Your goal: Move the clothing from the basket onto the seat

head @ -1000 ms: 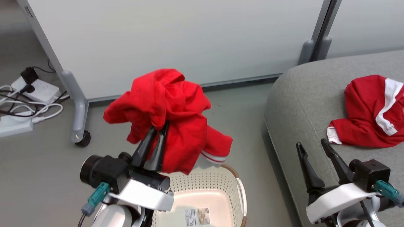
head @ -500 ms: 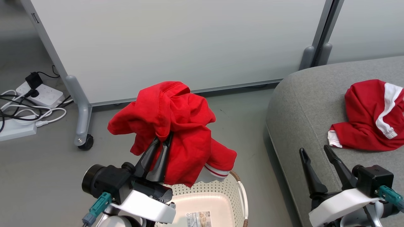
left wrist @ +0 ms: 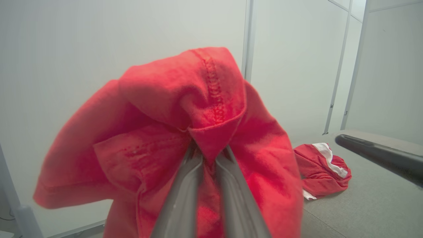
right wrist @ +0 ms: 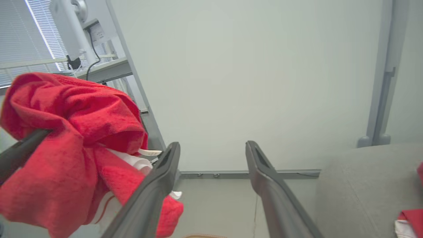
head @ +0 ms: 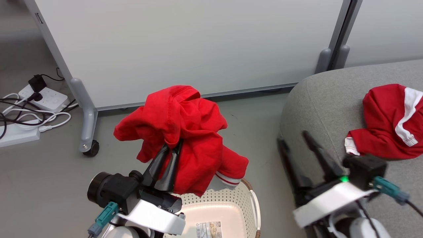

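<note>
the basket is sitting on the floor just beside the seat's left edge, and the visible part of its bottom is showing only a barcode label. over the basket's left side, the left gripper is holding a red garment aloft. its fingers are pressing together on a bunched fold, and a white ribbed cuff is dangling above the basket's far rim. the right gripper is hovering at the seat's left edge, fingers standing apart and gripping nothing. on the seat, a second red garment with a white stripe is lying well in from that edge. a pale wheeled partition is standing behind. the carrying step appears to be under way with what looks like the last piece. the next move is likely calling for a handover above the basket, the right gripper swinging in leftward to grip the same garment and the left gripper parting its fingers.
</note>
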You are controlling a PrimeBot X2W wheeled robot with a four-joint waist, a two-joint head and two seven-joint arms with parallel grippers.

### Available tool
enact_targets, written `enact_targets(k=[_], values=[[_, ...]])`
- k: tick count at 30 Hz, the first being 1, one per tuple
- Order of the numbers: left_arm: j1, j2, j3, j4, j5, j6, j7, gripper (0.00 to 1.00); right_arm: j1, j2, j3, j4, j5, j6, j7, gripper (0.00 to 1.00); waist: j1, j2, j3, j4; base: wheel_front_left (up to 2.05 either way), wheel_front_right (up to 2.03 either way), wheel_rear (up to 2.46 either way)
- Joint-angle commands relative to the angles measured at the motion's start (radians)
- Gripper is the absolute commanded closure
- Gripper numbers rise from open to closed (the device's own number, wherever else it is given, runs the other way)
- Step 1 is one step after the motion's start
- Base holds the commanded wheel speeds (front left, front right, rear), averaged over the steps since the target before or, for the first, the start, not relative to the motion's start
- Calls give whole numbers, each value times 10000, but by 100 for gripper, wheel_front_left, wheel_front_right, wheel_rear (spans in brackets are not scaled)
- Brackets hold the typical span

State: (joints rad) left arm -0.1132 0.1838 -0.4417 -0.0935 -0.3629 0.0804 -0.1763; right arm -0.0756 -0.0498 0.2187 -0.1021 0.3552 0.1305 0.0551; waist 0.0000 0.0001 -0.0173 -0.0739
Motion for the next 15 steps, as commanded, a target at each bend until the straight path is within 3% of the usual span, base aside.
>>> enact_targets(k=[1,15], values=[[-210,31,-37,-24,-48,12,-25,100,-334,-33,578,23,212,5,31,0,0,-1,2,27,0,0,0],[-422,-155,-548,175,20,-242,-48,100,-2124,-41,4032,1407,1512,5,260,0,0,-1,9,502,0,0,0]])
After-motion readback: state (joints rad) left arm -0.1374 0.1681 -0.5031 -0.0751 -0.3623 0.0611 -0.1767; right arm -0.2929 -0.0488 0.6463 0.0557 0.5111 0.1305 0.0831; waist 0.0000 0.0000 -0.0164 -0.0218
